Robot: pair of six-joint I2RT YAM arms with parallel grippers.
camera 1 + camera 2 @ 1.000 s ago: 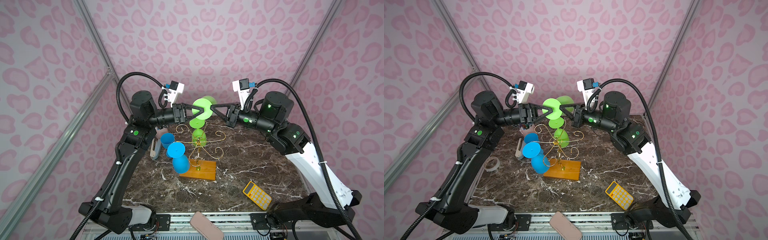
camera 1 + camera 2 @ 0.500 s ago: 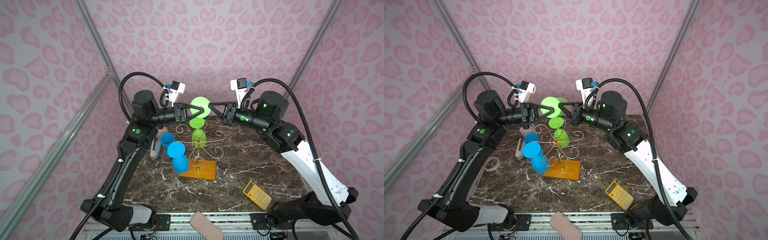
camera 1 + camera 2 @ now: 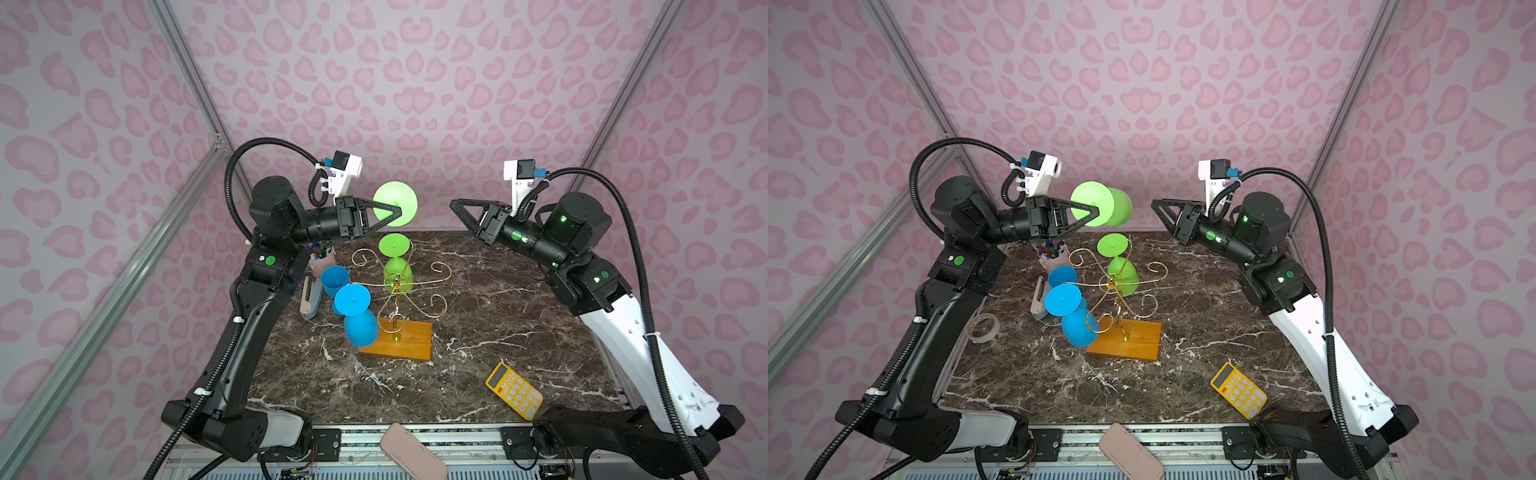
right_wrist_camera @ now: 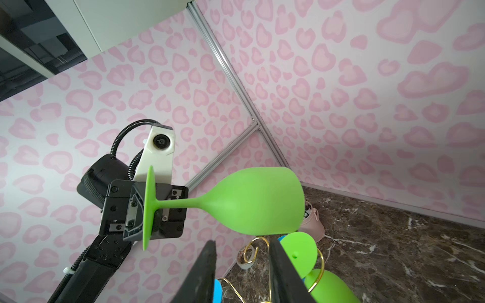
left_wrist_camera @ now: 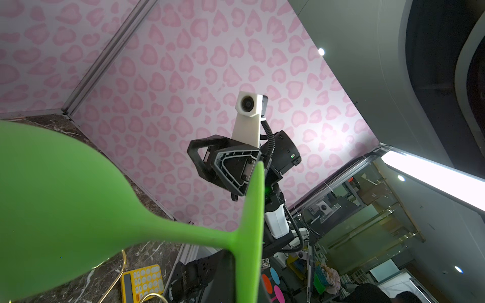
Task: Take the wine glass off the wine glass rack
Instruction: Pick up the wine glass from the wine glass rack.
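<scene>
A green wine glass (image 3: 395,203) (image 3: 1119,207) hangs sideways in the air above the wine glass rack (image 3: 397,340) (image 3: 1125,338), free of its gold wire arms. My left gripper (image 3: 398,212) (image 5: 244,265) is shut on the rim of its round foot (image 5: 253,210); its bowl (image 5: 52,210) points away toward the back wall. My right gripper (image 3: 454,204) (image 4: 244,265) stands open and empty, well to the right of the glass (image 4: 257,202). On the rack, a second green glass (image 3: 397,270) and a blue glass (image 3: 359,324) hang upside down.
A blue cup (image 3: 334,279), a pink pen pot (image 3: 322,255) and a grey tool (image 3: 309,295) crowd the rack's left side. A tape roll (image 3: 983,327) lies by the left arm. A yellow calculator (image 3: 514,390) lies front right, a pink case (image 3: 411,451) at the front edge.
My left gripper closed on the green glass's foot. My right gripper opened, let go of the glass and drew back to the right.
</scene>
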